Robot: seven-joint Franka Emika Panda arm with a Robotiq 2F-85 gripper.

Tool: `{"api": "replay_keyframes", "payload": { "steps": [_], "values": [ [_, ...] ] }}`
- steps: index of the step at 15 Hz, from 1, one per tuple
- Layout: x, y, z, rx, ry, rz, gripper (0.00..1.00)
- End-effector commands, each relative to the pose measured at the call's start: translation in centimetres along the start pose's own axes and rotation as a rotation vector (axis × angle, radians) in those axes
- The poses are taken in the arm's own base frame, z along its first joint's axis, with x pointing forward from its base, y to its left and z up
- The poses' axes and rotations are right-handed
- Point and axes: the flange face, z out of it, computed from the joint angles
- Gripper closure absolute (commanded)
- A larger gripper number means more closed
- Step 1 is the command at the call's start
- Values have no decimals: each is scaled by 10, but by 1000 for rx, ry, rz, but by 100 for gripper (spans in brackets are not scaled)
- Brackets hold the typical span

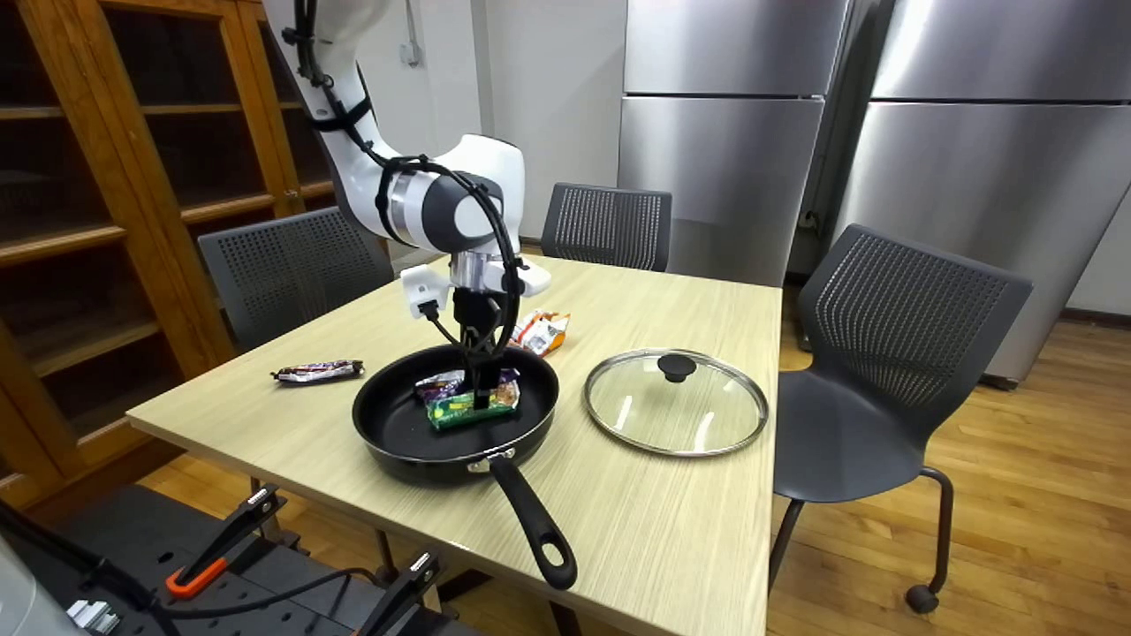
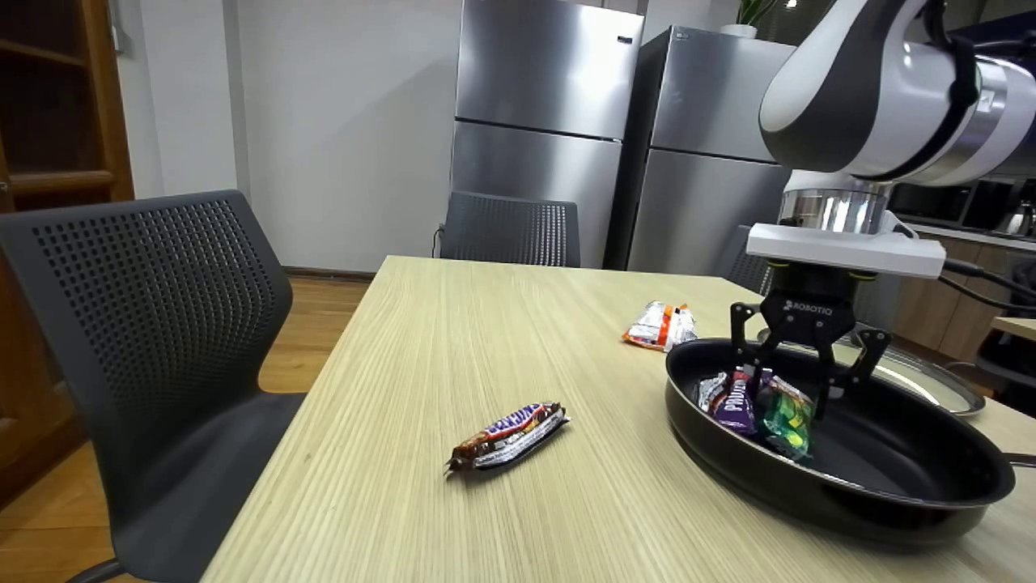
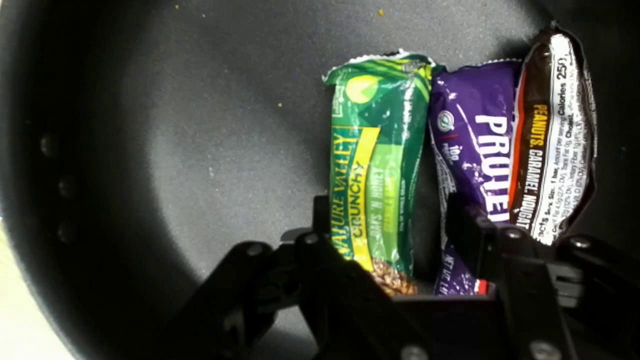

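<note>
1. Fingers (image 3: 470,232) of the gripper (image 3: 390,217) stand apart inside the black pan (image 1: 389,424), straddling the green bar (image 3: 382,165); a gap shows between the bar and one finger, and whether the other touches it I cannot tell.
2. Its wrapper reads "NATURE VALLEY", "CRUNCHY" on a yellow band, and "OATS 'N HONEY".
3. Beside it, the purple bar (image 3: 475,110) shows "PROTEI", the word's end hidden, with "NET WT." lower down.
4. Against that lies the brown bar (image 3: 547,135), marked "PEANUTS, CARAMEL, NOUGAT", with "Calories" on its white panel.
5. "ROBOTIQ" is printed in white on the housing (image 2: 809,324), legible in an exterior view.
6. Around the fingers rises the pan's wall; its handle (image 1: 530,521) extends over the pale table (image 1: 671,530).
7. Just beside the pan lies a glass lid (image 1: 676,411) with a black knob (image 1: 677,367); near it, a white-and-orange packet (image 2: 662,326).
8. On the table's other side rests a loose bar (image 2: 510,436), its lettering too blurred to read surely.
9. Glossy and slightly creased, the green bar lies flat, one end crimped, the other printed with golden-brown granola.
</note>
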Motion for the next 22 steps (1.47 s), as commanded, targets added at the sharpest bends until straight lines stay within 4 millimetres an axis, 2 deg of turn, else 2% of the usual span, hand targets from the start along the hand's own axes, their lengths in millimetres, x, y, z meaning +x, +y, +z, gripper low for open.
{"api": "replay_keyframes", "payload": {
  "steps": [1,3,7,12,16,22],
  "values": [
    [-2,-1,-9,12,-6,-3,8],
    [-5,0,-11,13,1,-1,1],
    [-12,1,-16,22,16,-4,0],
    [-31,-4,-31,35,46,-30,0],
    [-49,-18,-47,44,77,-66,0],
    [-80,-55,-76,44,139,-116,0]
  ]
}}
